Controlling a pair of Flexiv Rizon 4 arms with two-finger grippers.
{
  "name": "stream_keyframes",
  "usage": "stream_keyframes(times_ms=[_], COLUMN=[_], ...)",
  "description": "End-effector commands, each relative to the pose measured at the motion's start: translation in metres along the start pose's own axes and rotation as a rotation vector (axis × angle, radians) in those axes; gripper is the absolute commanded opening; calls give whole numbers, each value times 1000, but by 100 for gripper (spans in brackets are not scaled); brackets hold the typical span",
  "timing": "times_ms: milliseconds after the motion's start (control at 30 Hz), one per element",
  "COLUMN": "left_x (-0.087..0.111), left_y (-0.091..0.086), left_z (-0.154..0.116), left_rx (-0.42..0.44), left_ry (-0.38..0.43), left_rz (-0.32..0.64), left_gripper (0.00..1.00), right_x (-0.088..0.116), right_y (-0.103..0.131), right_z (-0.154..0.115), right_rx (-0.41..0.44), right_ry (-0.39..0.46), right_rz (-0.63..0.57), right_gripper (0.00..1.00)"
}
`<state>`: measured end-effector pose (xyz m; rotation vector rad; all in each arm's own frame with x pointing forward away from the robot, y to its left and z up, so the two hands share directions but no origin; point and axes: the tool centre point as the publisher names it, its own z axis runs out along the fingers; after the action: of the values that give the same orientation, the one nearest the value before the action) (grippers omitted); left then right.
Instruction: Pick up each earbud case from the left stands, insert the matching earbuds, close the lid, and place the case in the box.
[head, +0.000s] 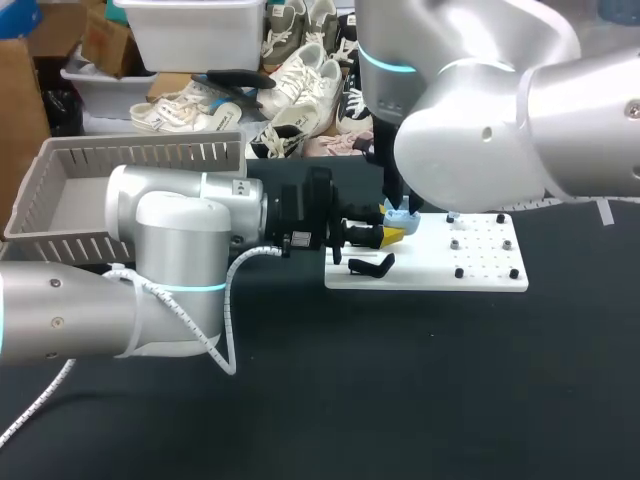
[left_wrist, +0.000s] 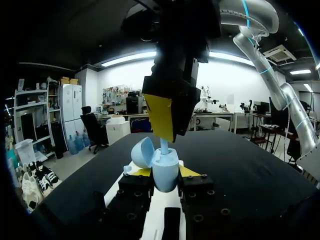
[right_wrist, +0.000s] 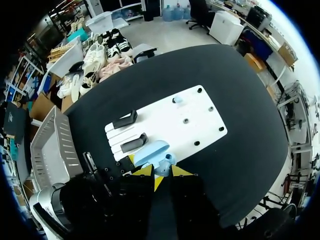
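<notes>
A light blue earbud case (left_wrist: 166, 172) stands upright in my left gripper (left_wrist: 165, 172), whose yellow tips are shut on its two sides; its lid (left_wrist: 142, 151) hangs open. In the head view the case (head: 400, 216) is held above the left end of the white board (head: 430, 278). My right gripper (left_wrist: 162, 137) comes down from above, shut on a light blue earbud (left_wrist: 164, 146) whose stem points into the case. In the right wrist view my right gripper (right_wrist: 161, 171) is directly over the open case (right_wrist: 151, 151). Another earbud (right_wrist: 177, 99) sits on the board.
Two black stands (right_wrist: 125, 119) (right_wrist: 134, 143) are on the board's left part, and several small pegs (head: 459, 272) dot its right part. A grey slatted basket (head: 60, 165) stands at the table's far left. Black tabletop (head: 400, 400) lies in front.
</notes>
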<state>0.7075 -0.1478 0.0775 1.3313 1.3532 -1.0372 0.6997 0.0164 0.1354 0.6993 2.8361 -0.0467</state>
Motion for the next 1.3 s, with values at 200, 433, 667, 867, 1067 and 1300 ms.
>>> stream_keyframes(times_ms=[200,433,667,867,1067,1300], left_x=[0,0,0,0,0,0], left_y=[-2,-2,-2,-2,-2,-2], left_z=[0,0,0,0,0,0], left_rx=[-7,-7,-7,-7,-7,-7], left_ry=[-2,-2,-2,-2,-2,-2], left_rz=[1,1,1,1,1,1], left_gripper=[0,0,0,0,0,0], right_x=[-3,-7,-6,-6,-5,-3], right_y=[1,1,1,1,-2,-3], right_z=[-3,-3,0,0,1,1], right_rx=[4,3,2,4,1,-2], right_ry=[-7,-9,0,2,8,10], right_rz=[3,10,14,13,15,17], right_gripper=[0,0,0,0,0,0])
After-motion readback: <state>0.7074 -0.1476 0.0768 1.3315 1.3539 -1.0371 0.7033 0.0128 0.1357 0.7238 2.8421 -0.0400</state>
